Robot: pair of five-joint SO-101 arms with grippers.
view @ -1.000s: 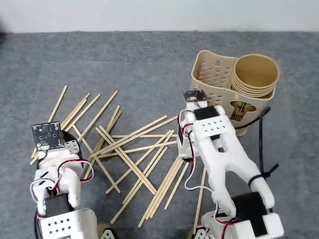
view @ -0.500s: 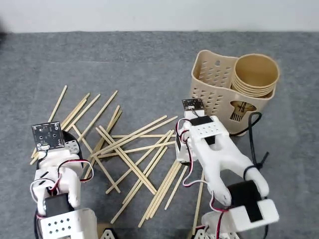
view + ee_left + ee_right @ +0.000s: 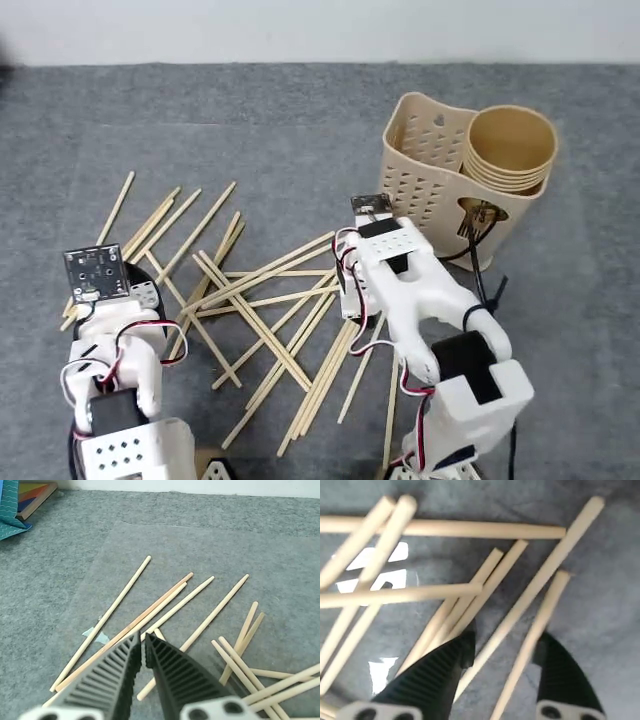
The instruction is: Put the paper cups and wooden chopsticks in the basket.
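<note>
Our right gripper (image 3: pixel 505 642) hangs spread over crossed wooden chopsticks (image 3: pixel 270 299) at lower centre. Closing, we risk pinching several and spilling them short of the upper-right basket (image 3: pixel 420 170). Left gripper (image 3: pixel 142 642): pressed together, empty.

**Covered and Cropped**

In the high view the right arm (image 3: pixel 420 290) lies over the far ends of several wooden chopsticks (image 3: pixel 270 300), and the left arm (image 3: pixel 105 330) covers the ends of others. The basket (image 3: pixel 425 165) wall hides the paper cups (image 3: pixel 512 150) below their rims. In the right wrist view the chopsticks run off the edges, some of their ends out of frame. A coloured object (image 3: pixel 12 502) is cropped at a corner of the left wrist view, too little of it showing to identify.
</note>
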